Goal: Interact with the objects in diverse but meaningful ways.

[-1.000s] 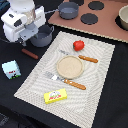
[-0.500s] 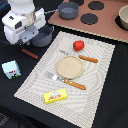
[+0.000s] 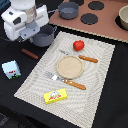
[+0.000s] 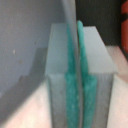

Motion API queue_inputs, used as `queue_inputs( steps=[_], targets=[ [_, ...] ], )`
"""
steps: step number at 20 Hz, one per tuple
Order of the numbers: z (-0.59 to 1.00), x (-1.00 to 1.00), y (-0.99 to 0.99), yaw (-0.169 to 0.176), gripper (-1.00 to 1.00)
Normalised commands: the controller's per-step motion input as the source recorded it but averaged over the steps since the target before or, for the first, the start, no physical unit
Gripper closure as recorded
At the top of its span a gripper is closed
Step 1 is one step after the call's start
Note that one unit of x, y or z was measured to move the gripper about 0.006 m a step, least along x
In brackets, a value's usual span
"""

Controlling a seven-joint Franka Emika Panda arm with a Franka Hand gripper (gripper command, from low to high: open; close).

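Pot (image 3: 44, 35) first: I see the grey one at the far left corner of the striped placemat (image 3: 100, 75), partly hidden under the white arm. My gripper (image 4: 75, 75) sits over its edge, and in the wrist view the two grey fingers (image 4: 97, 52) with green pads are pressed together on a thin grey wall that I take to be the pot's rim.

A brown sausage stick (image 3: 29, 53) lies on the black table (image 3: 117, 107) just left of the mat. Nearer me on that side stands the pale blue and white milk carton (image 3: 10, 69), well apart from the mat; it carries green and red marks that I cannot read. The red tomato (image 3: 78, 45) rests on the mat beyond the tan plate (image 3: 69, 67). A knife (image 3: 82, 57) lies on the plate's far side and a fork (image 3: 65, 81) on its near side, both with wooden handles. The yellow butter box (image 3: 55, 95) lies near the mat's near edge; its top has red lettering, too blurred for me to read.

Farther off, a toy stove board (image 3: 107, 25) carries dark burners and a second grey pan (image 3: 68, 9).
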Motion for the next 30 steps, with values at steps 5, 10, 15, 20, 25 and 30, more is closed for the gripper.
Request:
queue_inputs(
  steps=[5, 10, 15, 20, 25, 30],
  targets=[
    [0.91, 0.95, 0.23, -0.003, 1.00],
    [0.70, 0.95, 0.30, 0.000, 1.00],
    [0.66, 0.99, 0.33, 0.000, 1.00],
    [0.56, 0.98, 0.35, 0.000, 1.00],
    [0.43, 0.97, 0.37, 0.000, 1.00],
    [0.25, 0.98, 0.38, 0.000, 1.00]
  ],
)
